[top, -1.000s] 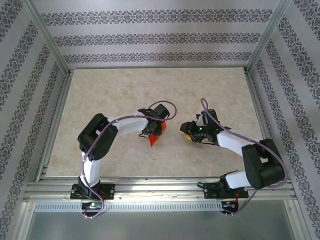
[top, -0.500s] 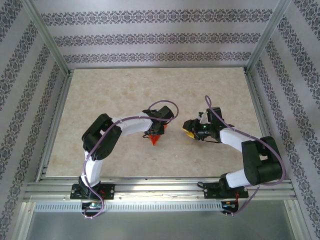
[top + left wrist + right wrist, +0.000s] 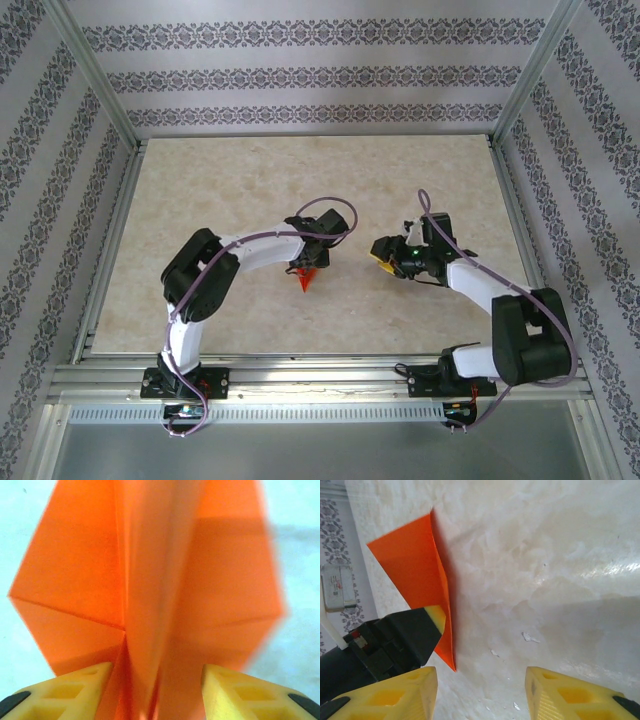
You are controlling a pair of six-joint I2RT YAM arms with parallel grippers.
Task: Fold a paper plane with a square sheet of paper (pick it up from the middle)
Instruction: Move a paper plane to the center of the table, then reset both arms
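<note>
The paper plane (image 3: 306, 279) is sitting near the middle of the beige marbled tabletop (image 3: 200, 190), just under the tip of the left arm. From above it is showing as a small, bright orange sliver narrowing to a point that is aiming toward the near edge. The left pincer (image 3: 157, 675) is hovering right over it with its yellow fingers (image 3: 75, 690) standing wide apart, one on each side of a raised fold that is running lengthwise down the centre of the paper. Both inner faces are standing clear of the fold, with a gap on each side. In the left wrist view the paper is spreading out beyond the fingers as flat, plain orange panels, with slanted creases running out from the central ridge to a corner on each side, and its right edge is blurring. In the right wrist view the plane is appearing as a narrow triangle with one sharp tip, its long edge meeting the tabletop and its flank rising away from the surface, casting a thin shadow alongside. One yellow-tipped finger of the left pincer is showing in front of that flank. The right pincer (image 3: 481, 675) is hanging well apart from the paper, to its right, fingers spread wide and holding nothing, with tabletop showing between them.
</note>
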